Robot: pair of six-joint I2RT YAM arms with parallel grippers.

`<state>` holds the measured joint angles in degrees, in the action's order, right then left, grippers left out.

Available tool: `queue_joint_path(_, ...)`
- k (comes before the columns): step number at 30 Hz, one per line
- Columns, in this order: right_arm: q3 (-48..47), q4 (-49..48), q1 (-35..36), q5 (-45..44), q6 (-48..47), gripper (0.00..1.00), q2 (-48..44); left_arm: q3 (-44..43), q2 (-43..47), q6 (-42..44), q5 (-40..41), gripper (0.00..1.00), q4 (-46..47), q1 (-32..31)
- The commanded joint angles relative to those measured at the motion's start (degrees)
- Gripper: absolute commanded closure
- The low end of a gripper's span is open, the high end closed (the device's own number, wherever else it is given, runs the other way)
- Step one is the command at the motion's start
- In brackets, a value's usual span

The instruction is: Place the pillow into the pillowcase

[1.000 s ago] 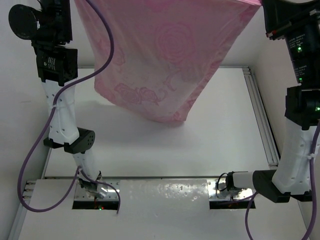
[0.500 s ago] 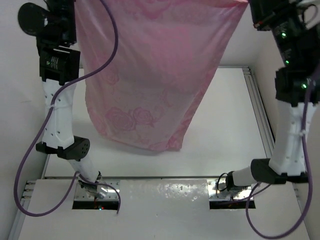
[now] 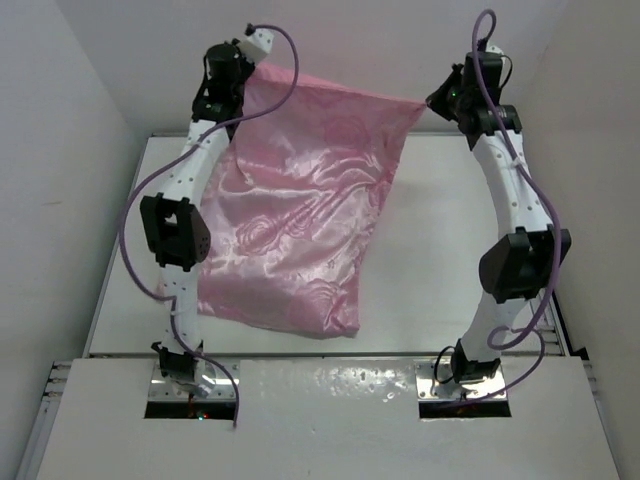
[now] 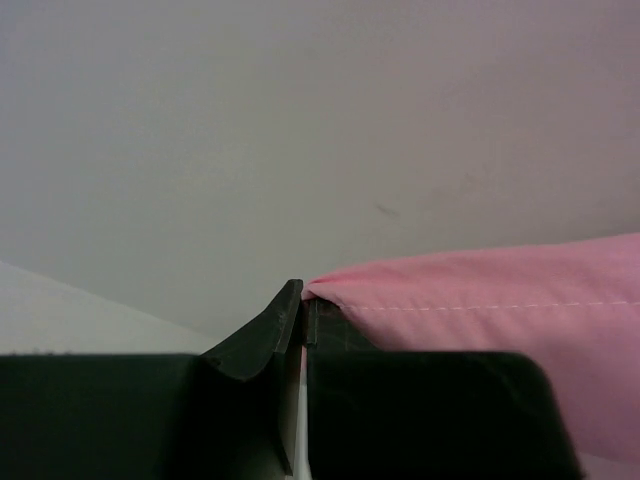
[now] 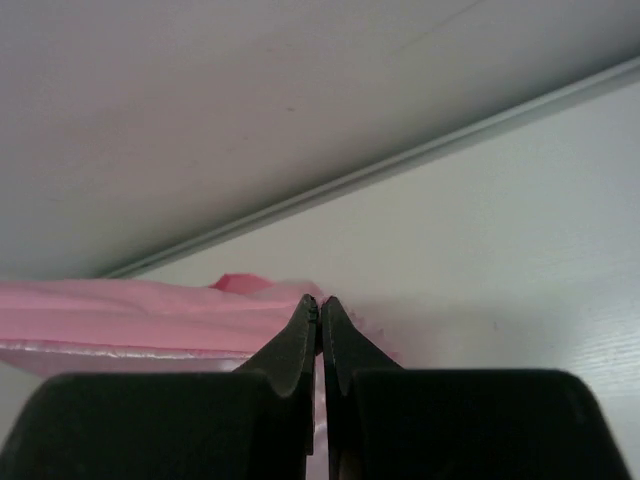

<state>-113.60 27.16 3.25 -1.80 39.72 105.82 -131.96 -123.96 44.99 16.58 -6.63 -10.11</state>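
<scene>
The pink satin pillowcase is stretched between both arms at the far side of the table, its lower part draped down onto the white surface. My left gripper is shut on its far left corner, seen as a pink hem beside my closed jaws. My right gripper is shut on the far right corner, where pink cloth bunches at my fingertips. The pillow is out of view.
The white table has a metal rail along its right edge. White walls close in at the back and both sides. The arm bases sit on a shiny plate at the near edge.
Both arms have swung away from the camera toward the far side of the table, carrying the pillowcase, which now lies lower and stretched flatter over the table.
</scene>
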Motion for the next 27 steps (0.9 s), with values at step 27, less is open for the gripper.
queue_joint_path(27,19.31,-13.09,-7.9,-23.69,5.16,1.0,13.7,-9.36,-28.0,-14.23,11.19,1.0,33.08,-5.28)
